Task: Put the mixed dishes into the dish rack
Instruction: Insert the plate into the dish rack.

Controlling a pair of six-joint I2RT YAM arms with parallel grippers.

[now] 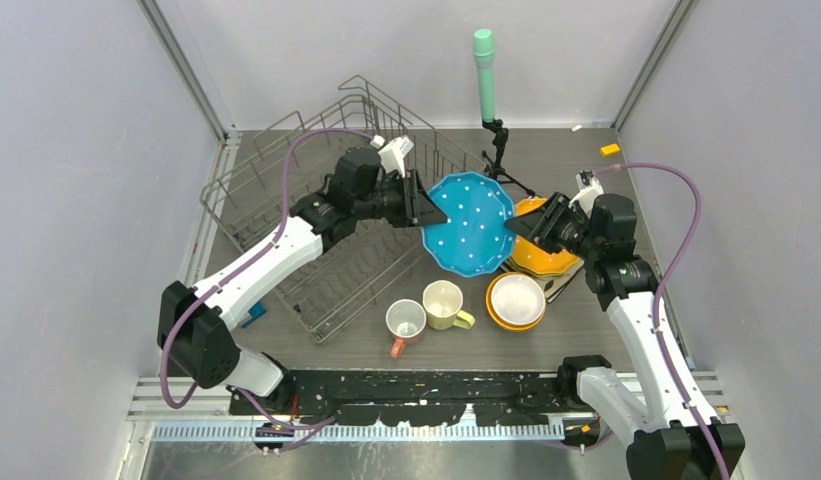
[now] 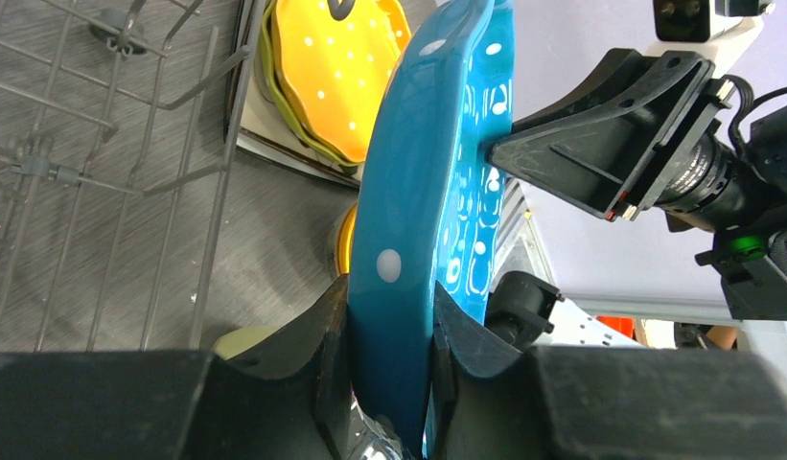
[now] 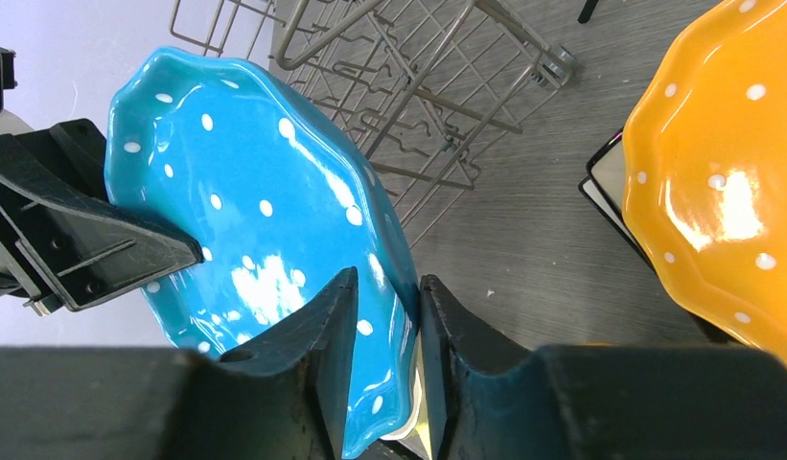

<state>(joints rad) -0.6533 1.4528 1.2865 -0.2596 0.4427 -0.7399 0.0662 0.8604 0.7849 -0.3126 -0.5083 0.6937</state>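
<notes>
Dark grey worktop (image 1: 586,165) lies under a round blue white-dotted ceramic plate (image 1: 469,222), held on edge between both arms, probably so one can pass it to the other. Left hand (image 1: 424,205) pinches one rim firmly. Right hand (image 1: 513,228) straddles the opposite rim; whether it grips, I cannot tell. Alongside, the grey wire dish rack (image 1: 358,262) holds no dishes. A white bowl (image 1: 517,297) nests in an orange bowl (image 1: 498,318).

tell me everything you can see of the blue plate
Glossy, ceramic-looking blue plate, round with a scalloped rim and white dots. It is held aloft, tilted on edge, between the dish rack and the orange plate. The left gripper clamps one rim; the right gripper straddles the opposite rim, a slight gap showing.
</notes>
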